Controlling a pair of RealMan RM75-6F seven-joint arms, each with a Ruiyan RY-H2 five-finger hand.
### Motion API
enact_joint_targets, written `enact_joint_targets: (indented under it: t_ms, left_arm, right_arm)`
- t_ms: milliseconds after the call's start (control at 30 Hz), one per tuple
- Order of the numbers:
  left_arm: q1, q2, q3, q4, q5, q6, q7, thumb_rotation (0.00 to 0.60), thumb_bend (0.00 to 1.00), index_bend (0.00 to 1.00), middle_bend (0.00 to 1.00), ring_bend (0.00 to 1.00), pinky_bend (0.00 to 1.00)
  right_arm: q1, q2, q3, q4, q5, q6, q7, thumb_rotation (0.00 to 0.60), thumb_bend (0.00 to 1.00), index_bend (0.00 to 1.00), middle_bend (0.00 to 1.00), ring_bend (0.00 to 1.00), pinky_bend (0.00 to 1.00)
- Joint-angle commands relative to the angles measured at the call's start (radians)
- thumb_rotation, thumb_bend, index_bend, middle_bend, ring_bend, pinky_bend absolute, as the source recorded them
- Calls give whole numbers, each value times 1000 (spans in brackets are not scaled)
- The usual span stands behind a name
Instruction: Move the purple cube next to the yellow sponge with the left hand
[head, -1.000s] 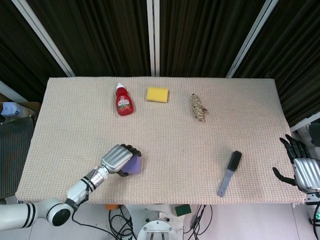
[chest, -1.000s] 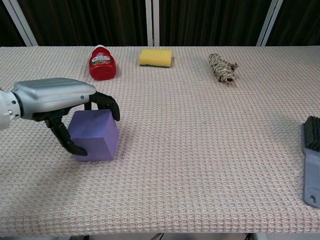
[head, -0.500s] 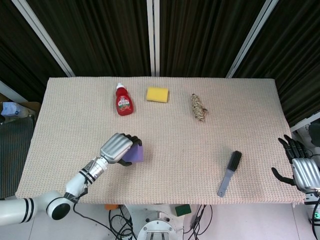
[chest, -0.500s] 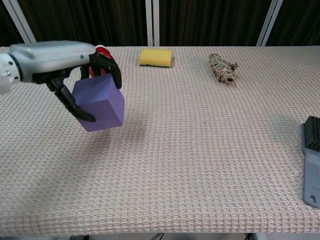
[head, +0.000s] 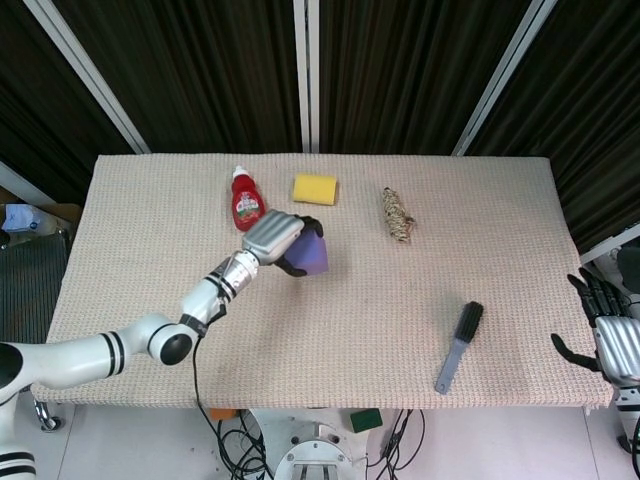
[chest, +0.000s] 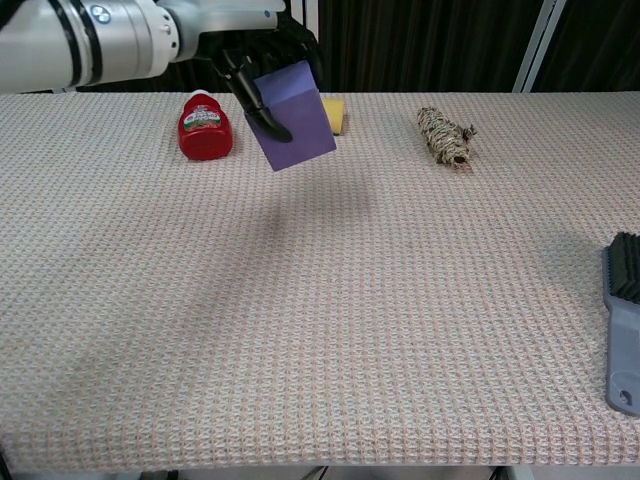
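My left hand (head: 275, 237) (chest: 250, 40) grips the purple cube (head: 306, 255) (chest: 296, 118) and holds it tilted in the air above the table. The cube hangs in front of the yellow sponge (head: 315, 189) (chest: 334, 113), which it partly hides in the chest view. The sponge lies at the back of the table, right of the red bottle (head: 246, 201) (chest: 205, 126). My right hand (head: 612, 338) hangs off the table's right edge with its fingers spread and nothing in it.
A rope bundle (head: 397, 215) (chest: 445, 135) lies right of the sponge. A grey brush (head: 459, 345) (chest: 624, 322) lies at the front right. The woven tablecloth (head: 330, 320) covers the whole table.
The left hand has lifted the purple cube off the table at the front left and carried it up and back toward the sponge. The right hand has barely moved.
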Motion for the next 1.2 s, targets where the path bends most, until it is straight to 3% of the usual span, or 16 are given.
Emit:
enact_joint_targets:
  t_ms: [33,200,433,500,600,800,967,1100,1200]
  left_arm:
    - [-103,-122,-3,154,-78,-35,38,600,212,461,501,430,550]
    - [-160,-220,11,277,-128,-33,76,600,223,463,501,430,552]
    - [-207,-266,28,371,-200,-81,102,600,242,457,487,423,553]
    - [-213,-264,43,381,-212,-110,108,600,238,347,383,347,499]
    - [-216,-256,42,377,-223,-133,84,600,193,72,119,157,327]
    - [-178,-255,32,360,-127,-53,6,599,34,10,47,94,200]
    - [-149,-201,26,290,-96,-18,-25,574,1,0,39,80,188]
    - [-88,-74,3,111,-82,33,-67,451,0,1,38,71,189]
    - [-18,80,1,-83,-85,86,-62,437,0,10,36,71,189]
  right_arm:
    - [-1,2,2,2,1,2,3,600,310,0,0,0,0]
    - [3,4,5,4,12,-13,9,600,310,0,0,0,0]
    - [4,6,9,4,25,-23,18,600,301,0,0,0,0]
    - [4,7,10,6,30,-27,19,600,294,0,0,0,0]
    - [5,7,11,8,35,-32,17,600,294,0,0,0,0]
    - [13,-3,12,20,49,-58,19,600,295,0,0,0,0]
    - [16,-10,13,27,50,-65,21,600,294,0,0,0,0]
    - [17,-13,11,34,49,-70,19,600,294,0,0,0,0]
    - [25,-20,10,42,52,-87,19,600,295,0,0,0,0]
